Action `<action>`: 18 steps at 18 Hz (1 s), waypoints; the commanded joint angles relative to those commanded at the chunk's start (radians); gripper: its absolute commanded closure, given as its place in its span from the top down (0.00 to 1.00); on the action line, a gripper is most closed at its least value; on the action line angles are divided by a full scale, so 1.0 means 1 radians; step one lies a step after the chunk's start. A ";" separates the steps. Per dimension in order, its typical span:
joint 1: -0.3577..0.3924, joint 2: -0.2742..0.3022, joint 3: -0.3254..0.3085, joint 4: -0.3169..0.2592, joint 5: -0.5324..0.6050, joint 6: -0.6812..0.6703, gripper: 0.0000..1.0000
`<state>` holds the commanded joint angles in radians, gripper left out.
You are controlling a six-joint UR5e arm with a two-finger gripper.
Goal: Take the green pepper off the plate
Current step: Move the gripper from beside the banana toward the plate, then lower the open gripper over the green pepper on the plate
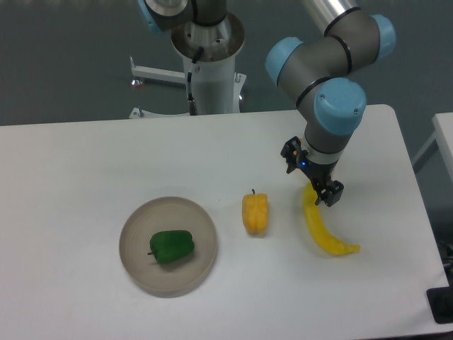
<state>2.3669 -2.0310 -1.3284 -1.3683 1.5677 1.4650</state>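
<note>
The green pepper (172, 246) lies on its side in the middle of the round beige plate (133, 221) at the front left of the white table. My gripper (311, 175) hangs far to the right of the plate, over the upper end of a banana (324, 231). Its two black fingers (332, 193) stand apart, so it is open and holds nothing. A wide stretch of table lies between the gripper and the pepper.
A yellow-orange pepper (255, 212) stands on the table between the plate and the banana. The robot's base column (210, 67) rises at the back edge. The table's right edge runs well to the right of the banana.
</note>
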 joint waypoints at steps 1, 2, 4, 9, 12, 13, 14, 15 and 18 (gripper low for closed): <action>0.000 0.000 0.000 0.000 0.000 0.000 1.00; -0.002 0.000 0.002 0.000 0.002 -0.005 1.00; -0.008 -0.003 0.006 0.002 -0.009 -0.015 1.00; -0.092 0.002 -0.009 0.009 -0.035 -0.139 1.00; -0.194 -0.011 -0.006 0.066 -0.051 -0.218 1.00; -0.221 -0.017 -0.009 0.098 -0.057 -0.221 1.00; -0.248 -0.028 -0.008 0.130 -0.064 -0.224 1.00; -0.270 -0.040 -0.006 0.162 -0.074 -0.241 1.00; -0.345 -0.096 0.005 0.232 -0.081 -0.382 1.00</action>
<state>2.0220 -2.1274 -1.3239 -1.1368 1.4864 1.0833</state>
